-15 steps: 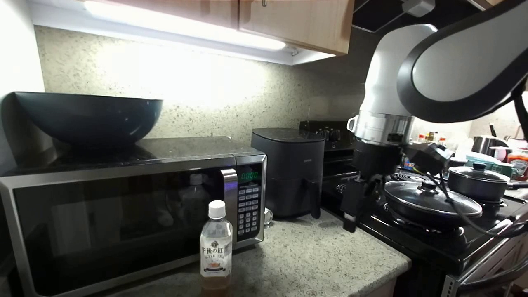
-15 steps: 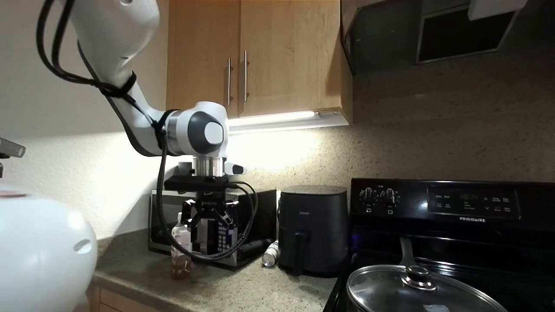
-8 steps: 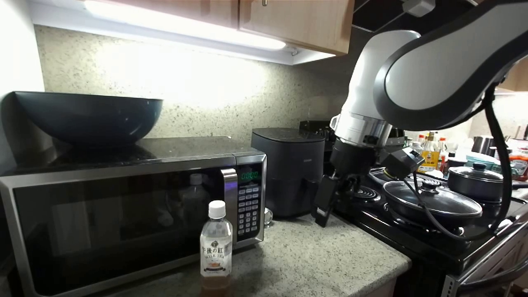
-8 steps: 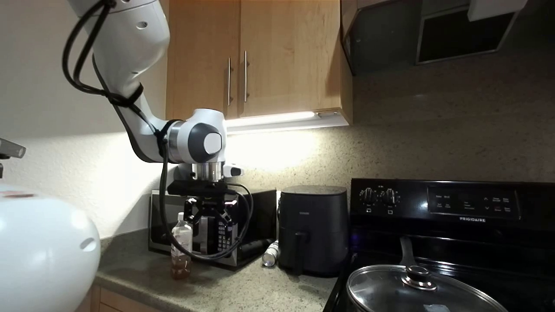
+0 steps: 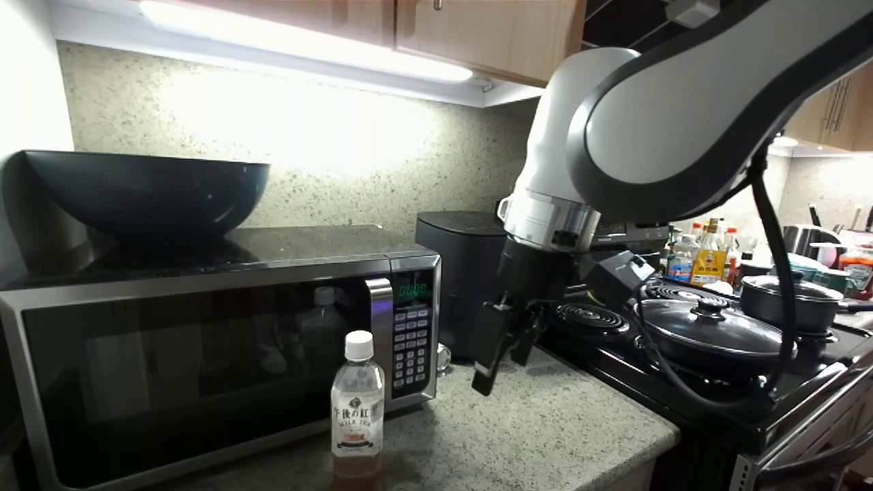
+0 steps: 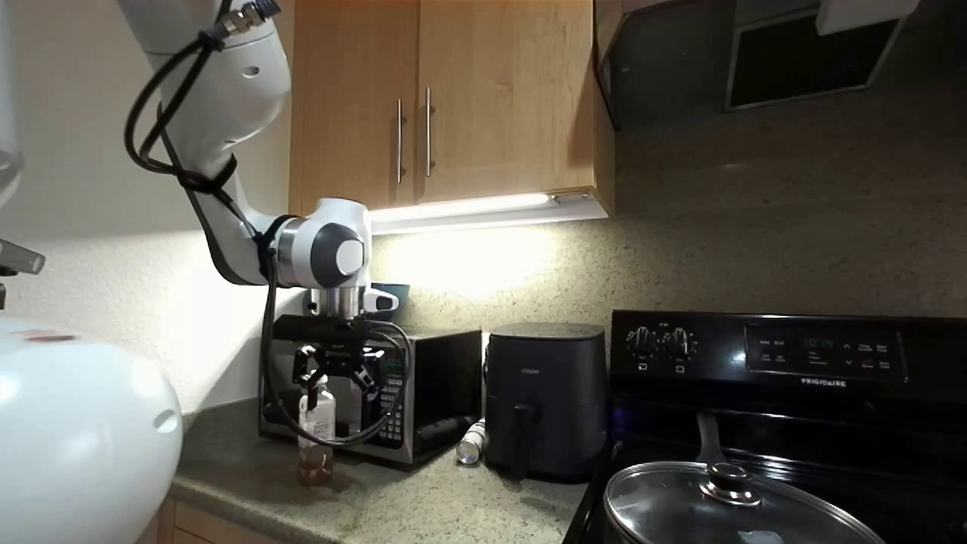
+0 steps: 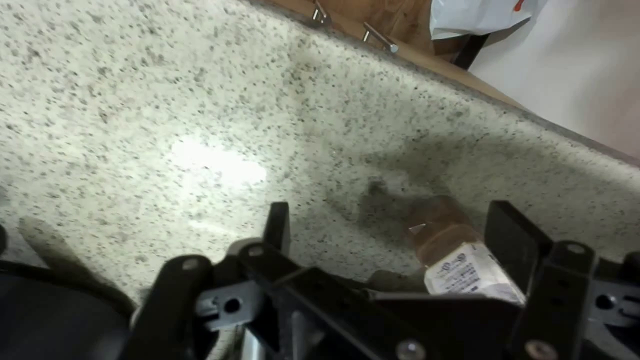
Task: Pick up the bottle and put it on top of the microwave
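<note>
white cap (image 5: pixel 359 346): in an exterior view, not wrist view | bottle (image 5: pixel 358 416): upright by microwave (image 5: pixel 170 382) | gripper (image 7: pixel 390 212): spread wide

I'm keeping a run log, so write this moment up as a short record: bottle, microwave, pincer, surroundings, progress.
bottle: upright on the counter in front of the microwave, cap on
microwave: dark bowl on top
pincer: open, apart from the bottle
surroundings: air fryer beside the microwave; lidded pan on the stove
progress: bottle not yet gripped or lifted
</note>
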You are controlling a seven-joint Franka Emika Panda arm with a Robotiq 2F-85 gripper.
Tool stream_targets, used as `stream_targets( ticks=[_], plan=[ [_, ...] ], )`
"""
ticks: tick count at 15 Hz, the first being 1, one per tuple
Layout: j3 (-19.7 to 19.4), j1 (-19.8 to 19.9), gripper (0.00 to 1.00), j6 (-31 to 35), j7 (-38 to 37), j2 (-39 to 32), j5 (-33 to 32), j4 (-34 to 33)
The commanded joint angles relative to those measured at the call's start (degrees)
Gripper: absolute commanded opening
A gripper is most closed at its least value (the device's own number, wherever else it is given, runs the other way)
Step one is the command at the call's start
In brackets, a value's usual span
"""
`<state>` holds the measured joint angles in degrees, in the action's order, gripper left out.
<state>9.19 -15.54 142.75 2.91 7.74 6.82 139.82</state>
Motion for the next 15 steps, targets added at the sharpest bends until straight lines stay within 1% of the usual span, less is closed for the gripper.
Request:
stream_targets(
  ticks=[1,3,5,6,8,10,12,15],
  plan=[
    [3.11,-1.43,1.0,0.75,2.37,-7.54,1.59,-6.95],
    [4.82,-1.98,1.0,1.66,2.98,-10.87,1.47,-10.21],
    [5.79,-1.79,1.0,1.36,3.61,-12.64,1.33,-12.27],
    [5.84,-1.47,1.0,0.22,0.4,-10.22,-0.03,-10.18],
    [6.24,-1.51,1.0,0.22,0.85,-12.14,-0.07,-12.05],
    [6.23,-1.4,1.0,0.22,1.17,-12.69,-0.08,-12.5],
    [7.1,-1.57,1.0,1.31,3.55,-14.01,2.75,-13.79],
    [8.26,-2.27,1.0,1.7,3.03,-16.24,1.67,-16.77]
  ],
)
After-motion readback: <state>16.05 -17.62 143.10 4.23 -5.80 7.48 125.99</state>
